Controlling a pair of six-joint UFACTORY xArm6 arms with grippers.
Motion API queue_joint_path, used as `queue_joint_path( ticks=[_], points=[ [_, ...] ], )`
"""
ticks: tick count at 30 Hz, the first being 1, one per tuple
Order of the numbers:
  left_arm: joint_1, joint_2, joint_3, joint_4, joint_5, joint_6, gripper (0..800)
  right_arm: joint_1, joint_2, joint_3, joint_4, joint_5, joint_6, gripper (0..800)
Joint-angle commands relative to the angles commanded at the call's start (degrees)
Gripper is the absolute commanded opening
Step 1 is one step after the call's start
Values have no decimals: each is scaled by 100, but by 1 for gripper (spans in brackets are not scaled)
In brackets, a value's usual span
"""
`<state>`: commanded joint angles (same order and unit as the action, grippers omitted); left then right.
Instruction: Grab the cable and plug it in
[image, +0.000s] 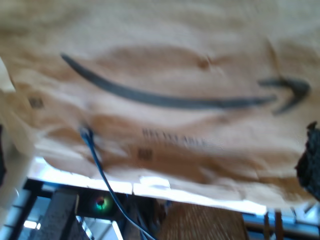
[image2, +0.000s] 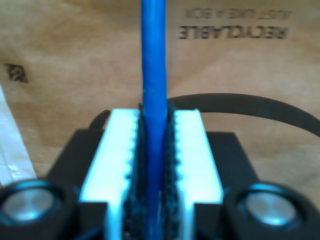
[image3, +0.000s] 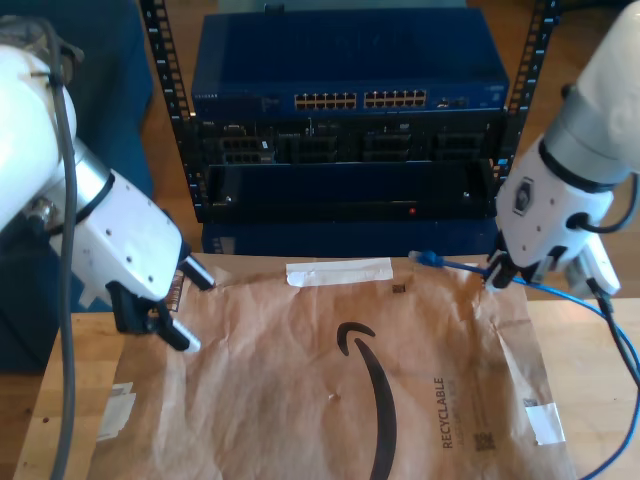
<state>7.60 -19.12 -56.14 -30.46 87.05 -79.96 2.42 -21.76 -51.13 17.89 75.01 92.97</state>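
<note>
The cable (image2: 154, 100) sits pinched between the white ribbed fingers (image2: 117, 150) of my second end effector (image3: 503, 272), closed on it just behind the plug (image3: 430, 259), which juts out ahead of the tips, above the brown paper mailer (image3: 330, 400) on the desk. You have the grasp; the carry to the socket comes next. It calls for lifting the plug toward the switch (image3: 350, 75) in the rack beyond and squaring it to a port. My first end effector (image3: 160, 325) hangs well apart; it is open.
</note>
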Motion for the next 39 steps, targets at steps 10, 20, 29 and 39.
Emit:
queue_joint_path(
  ticks=[10,20,29,39],
  points=[
    [-9,281,-1371,-941,703,-105,800,-62,-519,554,668,615,0,37],
    [-44,730,-2295,-1785,1275,-519,800,-589,-1073,563,1116,1213,-9,37],
    [-88,870,-2857,-2268,1407,-703,800,-1134,-888,343,1723,1301,-114,36],
    [-9,826,-3174,-2488,1855,-897,800,-1336,-510,-44,2259,1697,-308,34]
  ],
)
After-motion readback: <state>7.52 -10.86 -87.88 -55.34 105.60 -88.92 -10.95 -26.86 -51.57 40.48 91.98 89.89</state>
